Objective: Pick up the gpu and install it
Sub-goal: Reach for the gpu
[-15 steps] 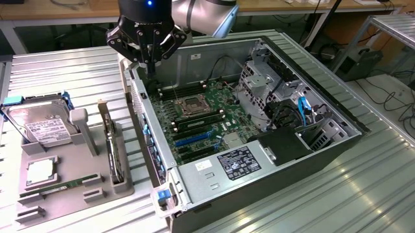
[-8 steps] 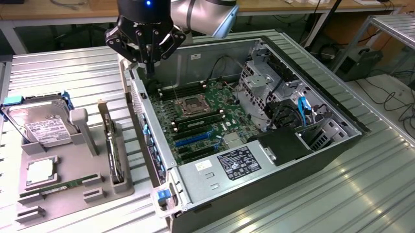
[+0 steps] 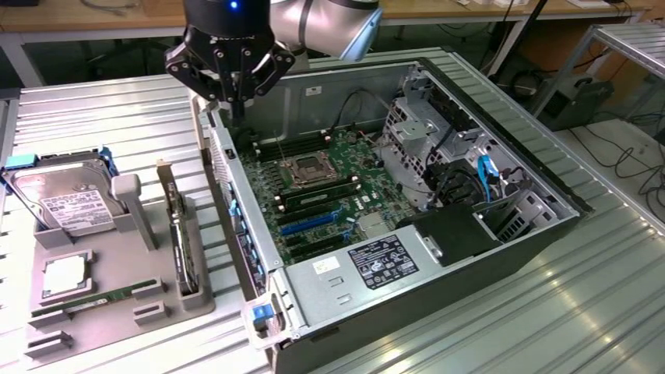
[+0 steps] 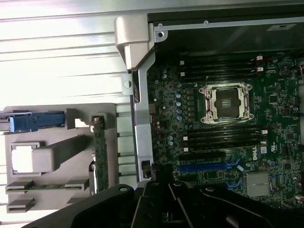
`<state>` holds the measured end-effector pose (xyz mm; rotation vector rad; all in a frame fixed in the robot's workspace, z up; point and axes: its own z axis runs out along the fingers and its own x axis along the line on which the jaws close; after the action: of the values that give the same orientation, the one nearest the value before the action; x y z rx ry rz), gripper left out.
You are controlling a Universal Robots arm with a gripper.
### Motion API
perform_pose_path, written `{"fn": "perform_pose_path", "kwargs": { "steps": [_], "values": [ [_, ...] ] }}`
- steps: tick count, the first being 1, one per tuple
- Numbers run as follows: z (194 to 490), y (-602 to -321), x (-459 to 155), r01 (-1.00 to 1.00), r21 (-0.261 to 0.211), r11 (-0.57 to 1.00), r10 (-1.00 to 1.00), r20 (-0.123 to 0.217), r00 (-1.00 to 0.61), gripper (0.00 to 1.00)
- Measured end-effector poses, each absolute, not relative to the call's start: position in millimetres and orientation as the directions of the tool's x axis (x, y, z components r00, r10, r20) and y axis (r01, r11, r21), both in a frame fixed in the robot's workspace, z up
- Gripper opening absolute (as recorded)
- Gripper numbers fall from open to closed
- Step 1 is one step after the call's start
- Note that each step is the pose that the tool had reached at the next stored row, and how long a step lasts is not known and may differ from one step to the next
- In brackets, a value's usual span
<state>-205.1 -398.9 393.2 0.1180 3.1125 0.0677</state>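
The gpu (image 3: 184, 245) is a slim black card with a silver bracket end. It stands on edge in a slot of the grey holder tray (image 3: 124, 312), left of the open computer case (image 3: 437, 257) in the exterior view. In the wrist view the gpu (image 4: 99, 142) appears edge-on. My gripper (image 3: 237, 113) hangs shut and holds nothing. It is above the case's rear wall by the far corner of the motherboard (image 3: 322, 195), well away from the card. My gripper (image 4: 164, 194) appears dark over the board's edge near the blue card slots (image 4: 204, 167).
The tray also carries a silver hard drive (image 3: 68, 199), a processor chip (image 3: 65, 276) and a green RAM stick (image 3: 89, 302). Inside the case are the processor socket (image 3: 308, 170), a drive cage (image 3: 426, 140) and loose cables. Everything rests on a ribbed metal table (image 3: 104, 125).
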Motion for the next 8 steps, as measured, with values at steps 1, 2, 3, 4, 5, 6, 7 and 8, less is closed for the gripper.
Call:
{"fn": "perform_pose_path", "kwargs": {
  "steps": [1,2,3,4,5,6,7,8],
  "values": [
    [393.2,-398.9,-205.6,0.075,0.044,0.996,0.076,-0.025,-0.997,0.11],
    [393.2,-398.9,-206.1,0.075,0.044,0.996,0.076,-0.025,-0.997,0.11],
    [393.2,-398.9,-206.5,0.075,0.044,0.996,0.076,-0.025,-0.997,0.11],
    [393.2,-398.9,-206.9,0.075,0.044,0.996,0.076,-0.024,-0.997,0.11],
    [393.2,-398.9,-207.2,0.075,0.044,0.996,0.076,-0.024,-0.997,0.11],
    [393.2,-398.9,-207.5,0.075,0.044,0.996,0.076,-0.025,-0.997,0.11],
    [393.2,-398.9,-207.8,0.075,0.044,0.996,0.076,-0.025,-0.997,0.11],
    [393.2,-398.9,-208.1,0.075,0.044,0.996,0.076,-0.024,-0.997,0.11]
  ]
}}
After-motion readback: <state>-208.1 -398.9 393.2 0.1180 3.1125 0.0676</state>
